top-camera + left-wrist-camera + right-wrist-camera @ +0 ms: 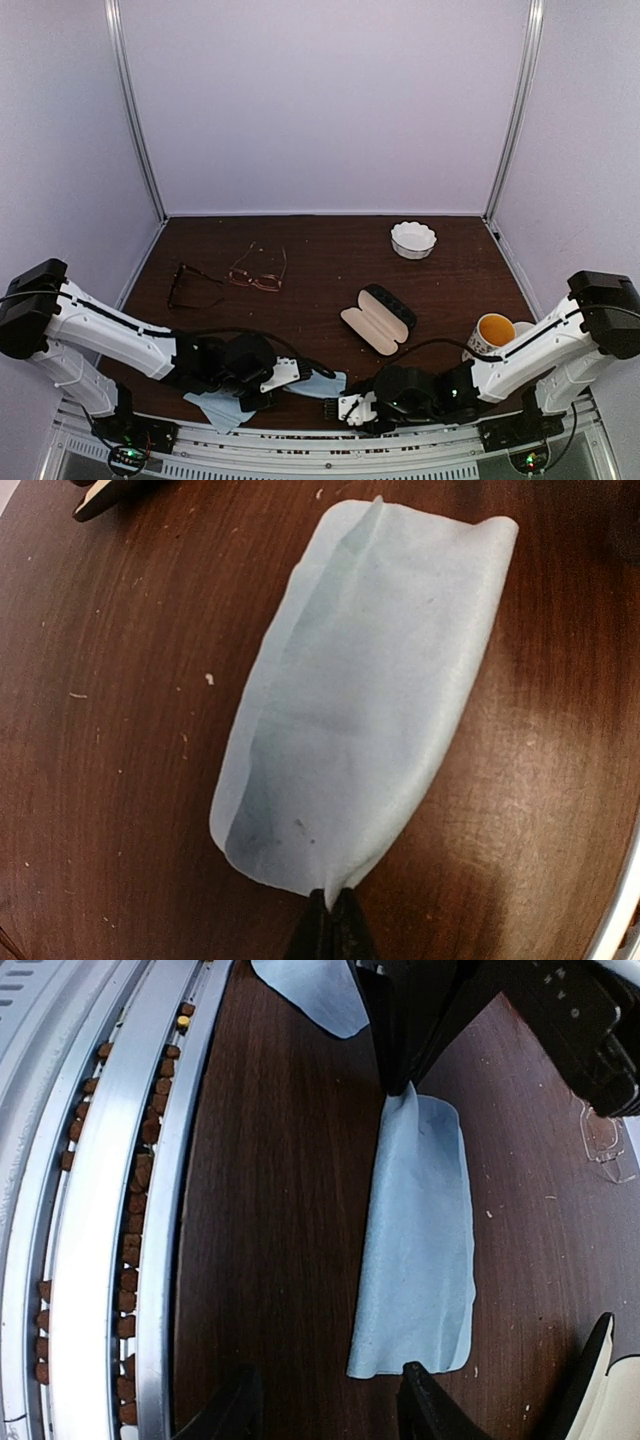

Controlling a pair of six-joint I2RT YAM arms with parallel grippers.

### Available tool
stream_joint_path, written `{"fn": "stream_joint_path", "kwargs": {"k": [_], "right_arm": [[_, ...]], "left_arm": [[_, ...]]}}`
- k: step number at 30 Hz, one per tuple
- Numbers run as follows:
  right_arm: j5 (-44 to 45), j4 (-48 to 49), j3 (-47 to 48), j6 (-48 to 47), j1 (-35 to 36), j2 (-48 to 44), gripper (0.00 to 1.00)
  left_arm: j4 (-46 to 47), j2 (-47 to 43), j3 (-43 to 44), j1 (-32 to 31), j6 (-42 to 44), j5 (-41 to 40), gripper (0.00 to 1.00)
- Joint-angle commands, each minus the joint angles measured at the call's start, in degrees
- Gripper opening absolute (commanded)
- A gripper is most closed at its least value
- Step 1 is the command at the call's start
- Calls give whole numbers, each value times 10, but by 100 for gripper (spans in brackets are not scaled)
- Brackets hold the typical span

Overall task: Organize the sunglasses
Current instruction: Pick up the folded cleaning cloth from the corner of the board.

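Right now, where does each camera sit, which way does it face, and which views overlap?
Top external: fixed above and behind the bases, looking down on the table; the left arm and right arm show.
Left wrist: on the left arm, looking down past the left claw, shut on a corner of the light-blue cloth; only fingertips show.
Right wrist: on the right arm, facing along the near-edge rail; the right claw shows at the bottom, open.
Shared: all three see that cloth.

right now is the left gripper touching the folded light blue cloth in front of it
Touching. The left wrist view shows the left gripper pinched shut on the light blue cloth at its near corner.
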Motion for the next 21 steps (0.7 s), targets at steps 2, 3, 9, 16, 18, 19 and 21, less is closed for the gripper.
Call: {"fn": "stream_joint_path", "kwargs": {"k": [2, 3, 9, 16, 18, 19, 21], "right_arm": [[31, 0, 25, 13, -3, 39, 47], [33, -1, 27, 11, -3, 44, 46], [49, 10, 31, 16, -9, 66, 39], [63, 22, 24, 19, -21, 85, 34], [63, 23, 23, 16, -22, 90, 31], [63, 23, 23, 15, -23, 93, 30], [61, 22, 23, 13, -23, 97, 26]], "left_arm": [[22, 11, 8, 6, -4, 13, 0], [21, 13, 9, 6, -4, 13, 0], [20, 16, 12, 9, -5, 16, 0], [19, 19, 14, 12, -6, 18, 0], [19, 20, 14, 13, -6, 19, 0], [18, 20, 15, 14, -6, 19, 0], [18, 21, 15, 15, -6, 20, 0]]}}
